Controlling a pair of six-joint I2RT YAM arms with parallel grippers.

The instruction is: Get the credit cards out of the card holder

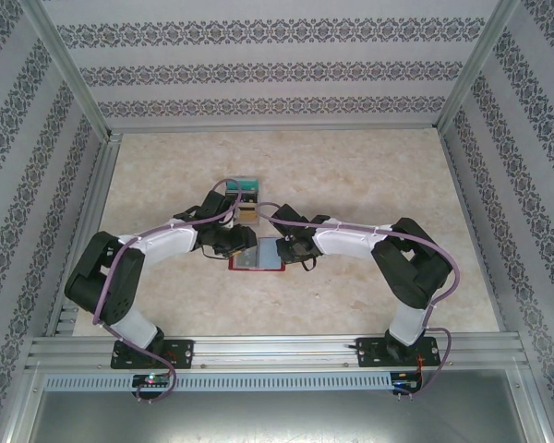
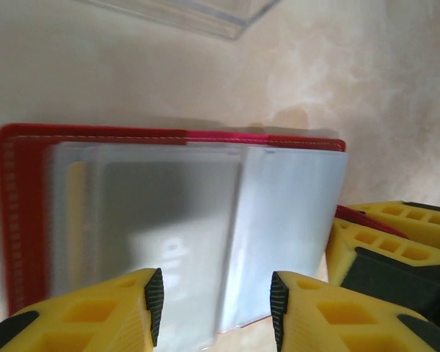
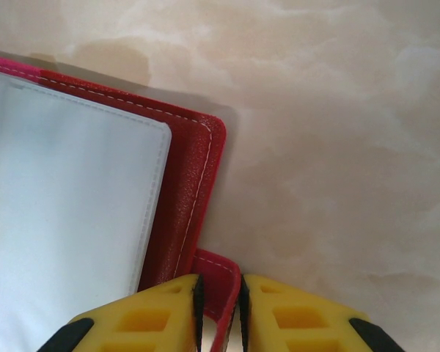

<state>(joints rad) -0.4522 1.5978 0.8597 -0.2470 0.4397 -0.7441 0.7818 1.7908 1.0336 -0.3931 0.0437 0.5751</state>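
1. The table (image 1: 397, 185) carries one card holder (image 1: 257, 257). It lies open and flat at the centre, between the two arms, with its grey-blue sleeves facing up.
2. On the holder (image 3: 183, 191), the right gripper (image 3: 218, 282) sits at the 3 o'clock edge, clenched on the little red closing tab (image 3: 214, 262). A firm, low hold here looks like the anchor for the step, so the case cannot slide or fold shut when a card is drawn.
3. In the top view the left gripper (image 2: 216, 301) is at the holder's 9 o'clock side. Its jaws stand apart over the sleeve's edge and pinch nothing. To do this well, they should probably close on a card's exposed edge alone, not on the plastic sleeve. The pull should then run straight along the pocket's mouth, away from the anchored tab. Catching the sleeve as well would likely lift the whole case.
4. Counted on the table:
   - One card holder, two grippers and one tab.
   - Two small cards, by the look of them, in a clear plastic box at the holder's 12 o'clock: a teal card (image 1: 246, 188) and, nearer the holder, a tan card (image 1: 247, 211).
   - A yellowish edge and a grey face inside the sleeves, suggesting at least two cards. The blur forbids a firm count.
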